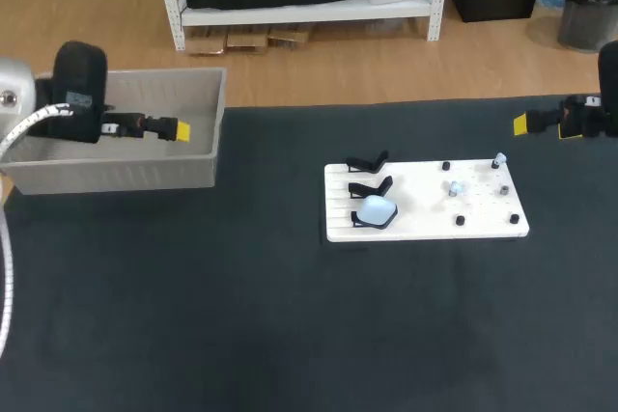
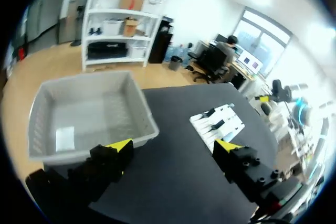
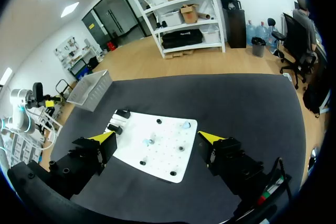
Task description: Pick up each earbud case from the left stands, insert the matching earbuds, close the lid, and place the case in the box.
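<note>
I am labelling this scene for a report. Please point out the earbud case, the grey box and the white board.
earbud case (image 1: 376, 208): head view, on its light blue top.
grey box (image 1: 116, 173): head view, on its near outer wall.
white board (image 1: 415, 215): head view, on a bare part of its surface.

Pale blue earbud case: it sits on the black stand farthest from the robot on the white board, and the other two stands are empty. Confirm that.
Not quite. The head view shows the pale blue earbud case on the near black stand, the one closest to the robot on the white board, not the farthest. The middle black stand and the far black stand are empty, as stated.
</note>
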`<move>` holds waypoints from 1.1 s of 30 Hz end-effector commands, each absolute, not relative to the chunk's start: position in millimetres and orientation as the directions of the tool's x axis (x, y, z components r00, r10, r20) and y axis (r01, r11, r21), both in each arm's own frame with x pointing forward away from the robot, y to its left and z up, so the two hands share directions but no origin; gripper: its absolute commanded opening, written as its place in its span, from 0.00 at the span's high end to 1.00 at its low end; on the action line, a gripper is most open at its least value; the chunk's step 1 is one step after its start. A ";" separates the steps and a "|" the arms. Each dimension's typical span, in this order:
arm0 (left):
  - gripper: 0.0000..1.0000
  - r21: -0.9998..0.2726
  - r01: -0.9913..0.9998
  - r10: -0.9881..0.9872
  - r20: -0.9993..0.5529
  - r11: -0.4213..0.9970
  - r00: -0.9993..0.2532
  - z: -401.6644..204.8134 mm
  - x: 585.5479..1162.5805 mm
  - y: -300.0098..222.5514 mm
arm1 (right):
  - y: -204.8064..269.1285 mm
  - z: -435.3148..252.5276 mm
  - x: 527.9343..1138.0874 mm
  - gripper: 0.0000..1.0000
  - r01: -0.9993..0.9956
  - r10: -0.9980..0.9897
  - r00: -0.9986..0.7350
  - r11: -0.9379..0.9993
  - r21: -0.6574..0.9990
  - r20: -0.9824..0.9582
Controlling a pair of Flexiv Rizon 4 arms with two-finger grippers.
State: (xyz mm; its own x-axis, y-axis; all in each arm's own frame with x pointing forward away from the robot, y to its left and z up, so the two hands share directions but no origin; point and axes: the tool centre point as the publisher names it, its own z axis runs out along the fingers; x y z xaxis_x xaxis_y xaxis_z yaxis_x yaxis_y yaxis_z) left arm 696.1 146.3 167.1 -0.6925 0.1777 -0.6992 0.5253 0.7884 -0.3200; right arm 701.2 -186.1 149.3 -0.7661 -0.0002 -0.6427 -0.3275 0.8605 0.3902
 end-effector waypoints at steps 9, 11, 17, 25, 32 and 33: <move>0.00 -0.289 0.804 0.385 -0.761 0.519 -0.522 177.7 698.9 103.6 | -186.3 149.6 701.3 0.00 -0.327 -0.001 -0.767 0.861 0.390 -0.642; 0.00 -0.264 0.837 0.422 -0.766 0.480 -0.484 178.9 698.1 97.5 | -186.3 149.6 701.3 0.00 -0.327 -0.001 -0.767 0.861 0.390 -0.642; 0.00 -0.212 0.911 0.496 -0.783 0.355 -0.376 178.0 693.9 77.0 | -186.3 149.6 701.3 0.00 -0.327 -0.001 -0.767 0.861 0.390 -0.642; 0.00 -0.147 0.960 0.523 -0.814 0.237 -0.253 168.4 690.3 48.6 | -186.3 149.6 701.3 0.00 -0.327 -0.001 -0.767 0.861 0.390 -0.642; 0.00 -0.050 0.993 0.556 -0.825 0.106 -0.101 150.2 683.3 10.8 | -186.3 149.6 701.3 0.00 -0.327 -0.001 -0.767 0.861 0.390 -0.642; 0.00 -0.051 0.995 0.552 -0.829 0.088 -0.092 147.9 683.1 6.6 | -186.3 149.6 701.3 0.00 -0.327 -0.001 -0.767 0.861 0.390 -0.642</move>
State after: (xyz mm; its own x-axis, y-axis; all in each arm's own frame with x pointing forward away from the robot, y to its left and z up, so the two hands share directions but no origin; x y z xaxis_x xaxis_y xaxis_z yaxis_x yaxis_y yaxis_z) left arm 673.5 19.5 158.2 -0.1015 0.5599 -0.8223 0.9923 0.1164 -0.0433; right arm 701.2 -186.1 149.3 -0.7662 -0.0002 -0.6426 -0.3275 0.8605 0.3903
